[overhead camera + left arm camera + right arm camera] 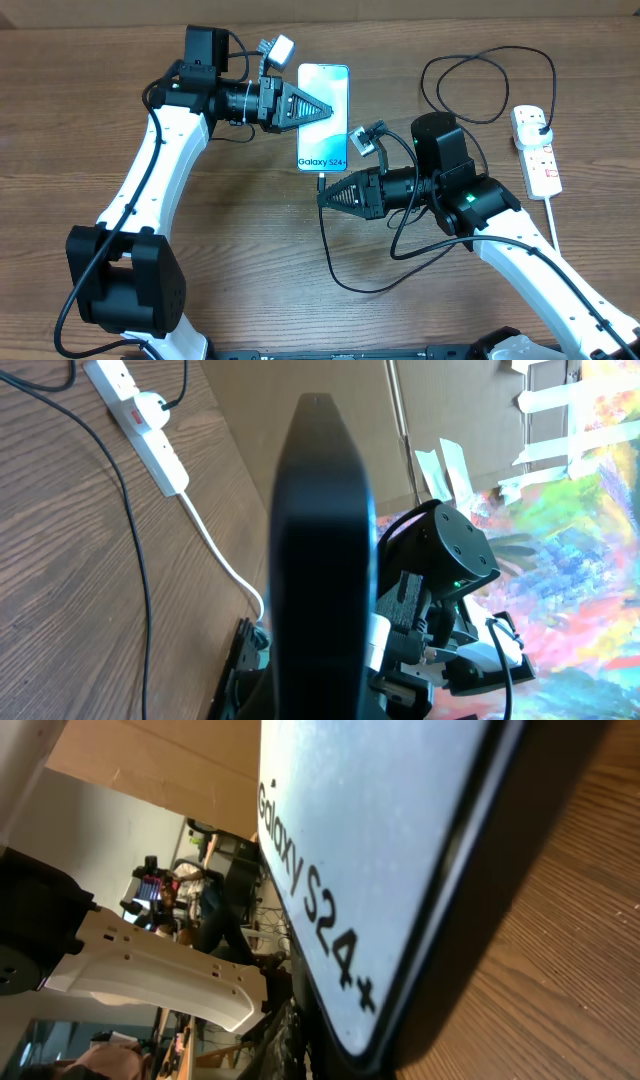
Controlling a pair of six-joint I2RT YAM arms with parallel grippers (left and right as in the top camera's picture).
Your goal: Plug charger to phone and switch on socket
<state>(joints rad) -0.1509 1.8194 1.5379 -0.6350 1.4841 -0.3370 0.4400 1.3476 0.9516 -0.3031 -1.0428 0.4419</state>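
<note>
The phone (325, 85) is held screen-up above the table's middle back, showing "Galaxy S24+". My left gripper (328, 109) reaches over it from the left and is shut on its front and back faces. In the left wrist view the phone (320, 540) shows edge-on as a dark slab. My right gripper (322, 196) sits at the phone's bottom edge, shut on the charger's connector tip. The phone's lower corner (370, 840) fills the right wrist view, and the connector itself is hidden there. The charger cable (330, 250) loops round to its plug (538, 124) in the white socket (541, 160), which also shows in the left wrist view (150, 430).
The socket's thick white cord (553, 215) runs toward the front right edge, and it also shows in the left wrist view (220, 555). Slack black cable loops at the back right (480, 85) and under my right arm. Cardboard walls stand behind the table.
</note>
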